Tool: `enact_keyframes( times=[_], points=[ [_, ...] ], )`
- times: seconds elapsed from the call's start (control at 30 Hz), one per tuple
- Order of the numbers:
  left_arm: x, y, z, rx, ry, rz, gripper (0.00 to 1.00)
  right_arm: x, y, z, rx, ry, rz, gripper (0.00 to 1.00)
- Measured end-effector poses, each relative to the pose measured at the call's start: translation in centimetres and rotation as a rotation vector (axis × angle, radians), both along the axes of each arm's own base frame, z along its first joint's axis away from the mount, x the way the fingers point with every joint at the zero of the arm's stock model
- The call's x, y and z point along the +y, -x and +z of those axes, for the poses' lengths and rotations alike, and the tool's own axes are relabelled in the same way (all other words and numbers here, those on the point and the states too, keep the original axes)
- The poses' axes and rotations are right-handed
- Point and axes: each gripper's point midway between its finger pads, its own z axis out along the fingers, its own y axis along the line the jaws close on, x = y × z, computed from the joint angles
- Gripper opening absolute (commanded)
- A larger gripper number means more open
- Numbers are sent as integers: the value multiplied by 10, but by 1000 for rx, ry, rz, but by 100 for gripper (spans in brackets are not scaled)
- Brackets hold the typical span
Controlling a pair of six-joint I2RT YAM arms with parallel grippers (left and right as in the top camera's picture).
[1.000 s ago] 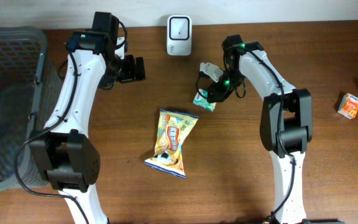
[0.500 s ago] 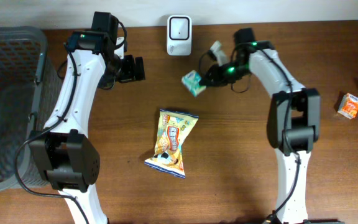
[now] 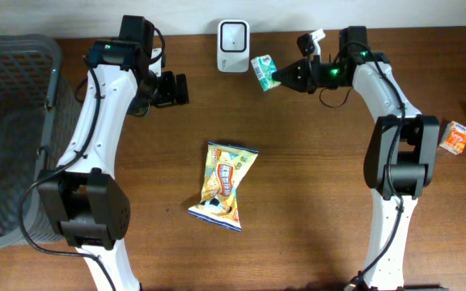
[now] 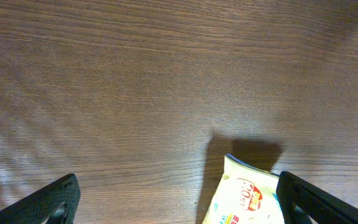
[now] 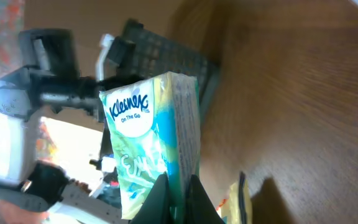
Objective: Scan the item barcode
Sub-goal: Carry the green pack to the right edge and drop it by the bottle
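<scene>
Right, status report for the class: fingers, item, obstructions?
Right fingers shut on Kleenex pack, beside scanner. Left fingers open, empty. Nothing between pack and scanner.

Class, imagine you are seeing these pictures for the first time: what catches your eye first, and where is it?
The right gripper holds a green Kleenex pack just right of the white scanner at the far edge of the table. A bright yellow snack bag lies alone mid-table, and the left gripper hangs open and empty left of the scanner.
</scene>
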Motion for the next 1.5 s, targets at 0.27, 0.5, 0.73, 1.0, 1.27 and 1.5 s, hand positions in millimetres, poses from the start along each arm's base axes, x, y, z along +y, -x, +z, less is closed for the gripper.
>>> enact_keyframes(
  times=[0.27,0.5,0.73,1.0,1.27,1.5],
  points=[
    [0,0,0,0,0,0,99,1,-79,-50,-90,650,-373,4],
    [0,0,0,-1,0,0,99,71,-137,8,-831,1208,-683,4],
    [0,0,0,0,0,0,99,52,-142,-14,-943,1486,-652,4],
    [0,0,0,0,0,0,99,-47,-127,-24,-544,1599,-887,4],
    [0,0,0,-1,0,0,99,-371,-4,-33,325,1854,-1187,4],
    [0,0,0,0,0,0,99,-476,75,-58,670,1719,-1280,20]
  ],
)
